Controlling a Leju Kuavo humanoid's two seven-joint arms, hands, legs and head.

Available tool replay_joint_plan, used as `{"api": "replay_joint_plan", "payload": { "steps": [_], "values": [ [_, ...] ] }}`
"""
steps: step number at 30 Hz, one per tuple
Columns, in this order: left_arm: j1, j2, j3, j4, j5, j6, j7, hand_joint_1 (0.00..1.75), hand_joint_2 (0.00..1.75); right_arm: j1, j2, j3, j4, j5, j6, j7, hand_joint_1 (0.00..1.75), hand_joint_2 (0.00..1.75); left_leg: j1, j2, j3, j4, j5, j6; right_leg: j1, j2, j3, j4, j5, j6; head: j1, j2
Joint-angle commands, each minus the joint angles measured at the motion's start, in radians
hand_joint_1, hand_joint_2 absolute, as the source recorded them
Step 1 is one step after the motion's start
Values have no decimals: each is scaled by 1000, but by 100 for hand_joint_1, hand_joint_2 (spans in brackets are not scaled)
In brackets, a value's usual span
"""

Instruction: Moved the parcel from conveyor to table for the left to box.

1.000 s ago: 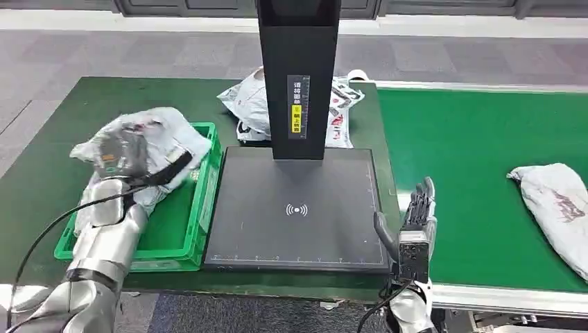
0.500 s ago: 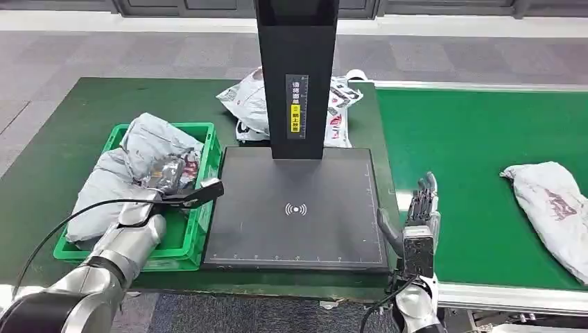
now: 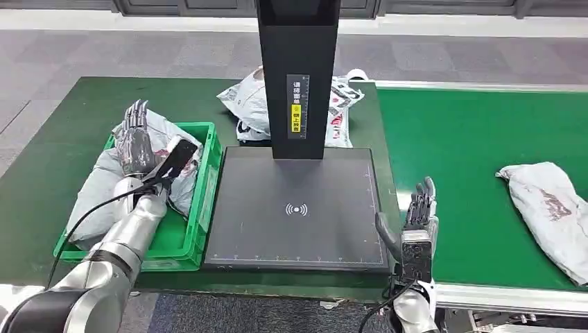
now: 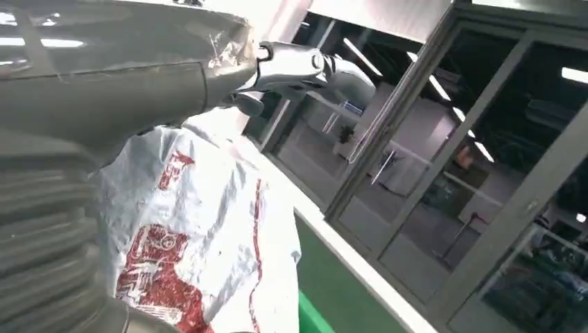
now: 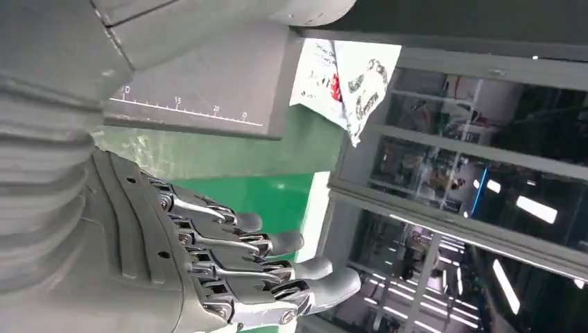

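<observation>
A grey parcel [image 3: 102,186] lies in the green crate [image 3: 206,198] at the table's left; in the left wrist view it [image 4: 197,222] shows a red print. My left hand [image 3: 136,143] hovers just over it with fingers spread upward and holds nothing; its fingers [image 4: 298,64] stick out past the parcel. My right hand [image 3: 418,216] stands upright and open, with nothing in it, at the seam between the scanner plate [image 3: 298,236] and the conveyor belt [image 3: 471,139], its fingers [image 5: 249,267] apart. Another grey parcel [image 3: 548,208] lies on the belt at the right.
A black scanner column [image 3: 298,69] rises from the plate in the middle of the table. Behind it lie white printed parcels [image 3: 248,104], one of which [image 5: 343,73] is seen past the plate's corner. Bare green table surface [image 3: 62,125] lies left of the crate.
My left hand has dropped the grey parcel into the crate, let go and opened with fingers up. The parcel on the belt has drifted slightly left. My right hand has barely moved.
</observation>
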Motion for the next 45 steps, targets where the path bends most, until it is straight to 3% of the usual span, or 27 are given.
{"api": "replay_joint_plan", "payload": {
  "steps": [1, 3, 6, 18, 21, 24, 25, 30, 36, 40, 45],
  "values": [
    [-25, -19, 43, 22, 4, 1, 2, 0, 175, -16, 11, -35, 23, -6, 0, 0, 0, 175, 0, 0, -1, 0, 0, 0, 1, -1, 0, 0, 0, 0, 0, 0],
    [-25, -19, 43, 22, 4, 1, 2, 0, 175, -16, 11, -35, 23, -6, 0, 0, 0, 175, 1, -1, -1, 0, 0, 0, 1, -1, 0, -1, 0, -1, 0, 0],
    [-9, -35, 43, -15, 208, 13, -145, 0, 175, -29, 4, -27, 44, -26, 3, -14, 0, 175, 1, -1, -1, -1, 1, 0, 1, -1, 0, -1, 0, -1, 0, 0],
    [-9, -35, 43, -15, 208, 13, -145, 0, 175, -29, 4, -27, 44, -26, 3, -14, 0, 175, 1, 0, -1, 0, 0, 0, 1, -1, 0, -1, 1, -1, 0, 0],
    [23, -71, 39, -79, 466, -150, -279, 0, 175, -64, -9, -4, 84, -25, -7, -19, 0, 175, 1, 0, -1, 0, 0, 0, 1, -1, 0, -1, 1, 0, 0, 0],
    [73, -113, -74, -151, 591, -318, -292, 0, 175, -103, -21, 24, 125, -24, 8, -19, 0, 175, 0, 0, 0, 0, 0, 0, 0, -1, 0, -1, 0, 0, 0, 0],
    [85, -125, -102, -165, 683, -441, -275, 0, 175, -115, -22, 34, 133, -28, 13, -19, 0, 175, 1, 0, 0, -1, 1, 0, 1, 0, 1, -3, 1, 0, 0, 0],
    [120, -203, -283, -115, 789, -602, -274, 0, 175, -192, -5, 74, 221, -49, 44, -19, 0, 175, 0, -3, 0, -1, 1, 1, 0, -3, 2, -3, 1, 0, 0, 0],
    [158, -272, -403, -49, 787, -560, -323, 0, 175, -200, 14, 102, 280, -120, 151, -19, 0, 175, 0, -3, 1, -2, 1, 1, 0, -3, 4, -5, 2, 1, 0, 0],
    [164, -321, -475, 54, 783, -450, -334, 0, 175, -213, 33, 130, 322, -75, 91, -19, 0, 175, -1, -2, 0, -1, 0, 1, -1, -3, 2, -3, 1, 1, 0, 0],
    [169, -316, -490, 64, 801, -445, -349, 0, 175, -211, 29, 133, 321, -81, 92, -19, 0, 175, 0, 0, 0, -2, 0, 1, 0, 0, 2, -4, 2, 0, 0, 0]
  ]
}}
